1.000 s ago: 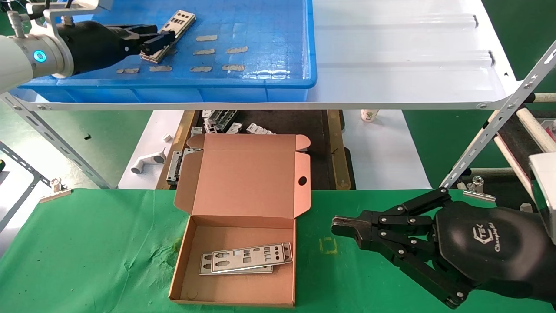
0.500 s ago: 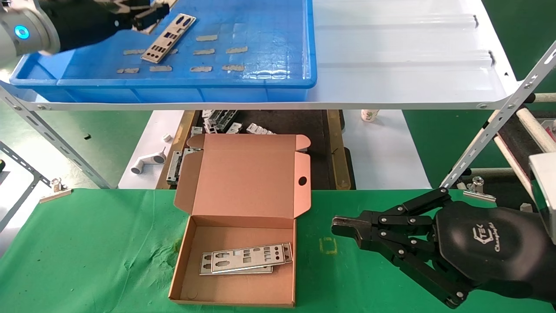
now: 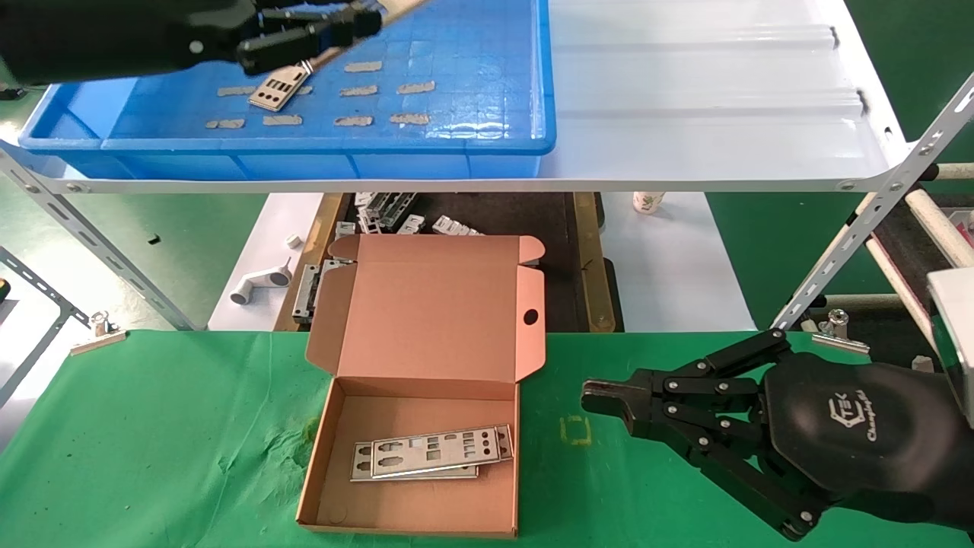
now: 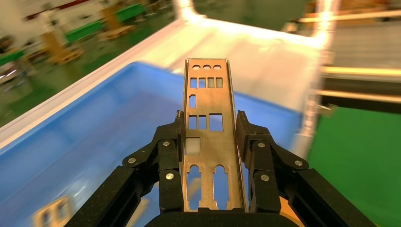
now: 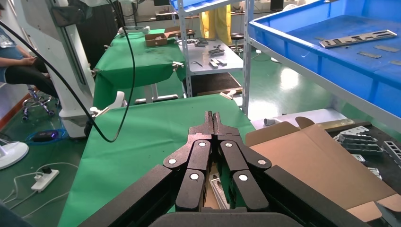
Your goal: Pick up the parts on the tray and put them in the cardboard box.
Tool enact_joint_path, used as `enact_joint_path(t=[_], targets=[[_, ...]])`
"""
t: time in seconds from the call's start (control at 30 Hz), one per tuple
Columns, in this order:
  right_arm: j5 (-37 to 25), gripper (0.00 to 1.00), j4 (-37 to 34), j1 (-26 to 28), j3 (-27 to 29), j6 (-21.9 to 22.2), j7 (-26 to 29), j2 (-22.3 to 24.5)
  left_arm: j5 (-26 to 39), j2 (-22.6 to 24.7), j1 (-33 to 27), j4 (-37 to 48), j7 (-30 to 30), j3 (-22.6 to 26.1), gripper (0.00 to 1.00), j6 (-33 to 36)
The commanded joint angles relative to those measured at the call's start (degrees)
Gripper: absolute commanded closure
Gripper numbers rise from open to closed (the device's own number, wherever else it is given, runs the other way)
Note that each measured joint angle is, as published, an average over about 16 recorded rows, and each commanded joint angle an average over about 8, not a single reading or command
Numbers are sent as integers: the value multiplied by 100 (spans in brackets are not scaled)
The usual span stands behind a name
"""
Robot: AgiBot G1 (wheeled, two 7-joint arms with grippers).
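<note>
Above the tray [image 3: 456, 144], the left gripper [image 4: 208, 142] had just lifted a part [image 4: 208, 123], fingers clamped on its edges; box [image 3: 411, 495] next.

workshop bay with green tables and steel racking

a green cloth [image 3: 152, 426] covers the near table, held by a metal clip [image 3: 95, 331] at its far left corner. above it a white ridged shelf sheet [image 3: 708, 99] rests on perforated angle-steel posts [image 3: 875, 209]. the floor [image 5: 279, 90] is glossy green. further tables [image 5: 142, 59] draped in green stand behind, beside a white machine column [image 5: 61, 61] with black cables [image 5: 118, 71], and a power strip [image 5: 45, 177] lies on the floor.
</note>
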Motion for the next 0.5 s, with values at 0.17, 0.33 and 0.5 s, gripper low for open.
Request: enact_joint_path(t=[0.17,0.33,0.5], targets=[[0,100,0,0,0,0,0,0,-69,-103,73,-330,281,91,100,883],[0,100,0,0,0,0,0,0,-380,-295,452,-1246,287,399,100,1006],[0,100,0,0,0,0,0,0,-1018,-770,978,-2649,57,912,100,992]])
